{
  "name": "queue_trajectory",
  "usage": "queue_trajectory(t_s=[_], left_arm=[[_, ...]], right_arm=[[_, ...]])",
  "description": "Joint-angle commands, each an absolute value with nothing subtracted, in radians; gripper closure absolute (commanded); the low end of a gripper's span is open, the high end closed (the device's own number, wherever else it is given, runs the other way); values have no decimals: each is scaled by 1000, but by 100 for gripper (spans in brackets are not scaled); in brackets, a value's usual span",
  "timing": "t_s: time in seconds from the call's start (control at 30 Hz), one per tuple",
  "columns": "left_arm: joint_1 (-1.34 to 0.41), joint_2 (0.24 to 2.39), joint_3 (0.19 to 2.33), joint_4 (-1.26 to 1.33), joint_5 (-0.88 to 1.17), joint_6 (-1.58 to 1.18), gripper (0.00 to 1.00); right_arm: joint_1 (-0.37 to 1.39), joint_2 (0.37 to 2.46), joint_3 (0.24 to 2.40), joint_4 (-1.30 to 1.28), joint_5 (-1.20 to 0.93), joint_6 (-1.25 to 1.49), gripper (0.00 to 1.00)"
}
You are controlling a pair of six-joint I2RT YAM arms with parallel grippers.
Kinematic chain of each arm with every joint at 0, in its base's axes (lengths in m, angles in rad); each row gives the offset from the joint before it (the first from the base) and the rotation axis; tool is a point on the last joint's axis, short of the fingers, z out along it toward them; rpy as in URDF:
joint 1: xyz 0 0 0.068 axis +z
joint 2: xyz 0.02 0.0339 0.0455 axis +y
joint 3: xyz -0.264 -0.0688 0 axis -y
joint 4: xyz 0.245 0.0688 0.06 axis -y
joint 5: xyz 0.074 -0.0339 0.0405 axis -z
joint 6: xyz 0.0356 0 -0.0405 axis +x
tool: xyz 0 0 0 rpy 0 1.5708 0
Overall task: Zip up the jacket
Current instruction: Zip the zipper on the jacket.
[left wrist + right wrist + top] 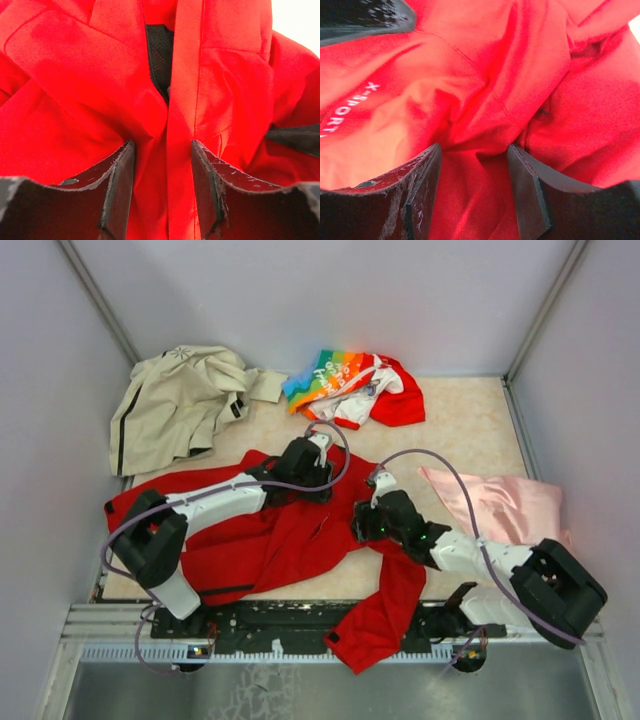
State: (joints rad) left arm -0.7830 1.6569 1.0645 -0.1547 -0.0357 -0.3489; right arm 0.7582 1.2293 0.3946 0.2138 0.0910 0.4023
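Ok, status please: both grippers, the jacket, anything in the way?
Left gripper open, astride the red front flap. Right gripper open over bunched cloth. Jacket zipper open, black lining showing. No obstruction seen.

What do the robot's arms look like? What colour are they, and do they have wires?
The left arm and the right arm are both made of white tubes joined by chunky black joints. A thin purple cable loops along each one. Tiny green lights glow on the right arm. The fingers are flat, dark and scuffed.
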Motion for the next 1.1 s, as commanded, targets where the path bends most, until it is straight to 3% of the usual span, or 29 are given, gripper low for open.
queue_trajectory(t_s=[0.0,0.3,0.7,0.9,1.07], left_arm=[[-782,1627,1078,-166,-107,-306,47],[-765,1459,976,-104,-178,-304,39],[-690,1615,1073,-137,-108,-312,36],[-663,1699,1087,-103,-50,-310,41],[-620,1780,1095,-85,-2,-326,53]], right_arm=[[728,1151,492,154,-11,286,44],[501,1262,682,140,-305,134,41],[358,1635,1017,15,-406,-47,39],[359,1792,1054,35,-558,-31,38],[372,1843,1062,2,-595,-50,40]])
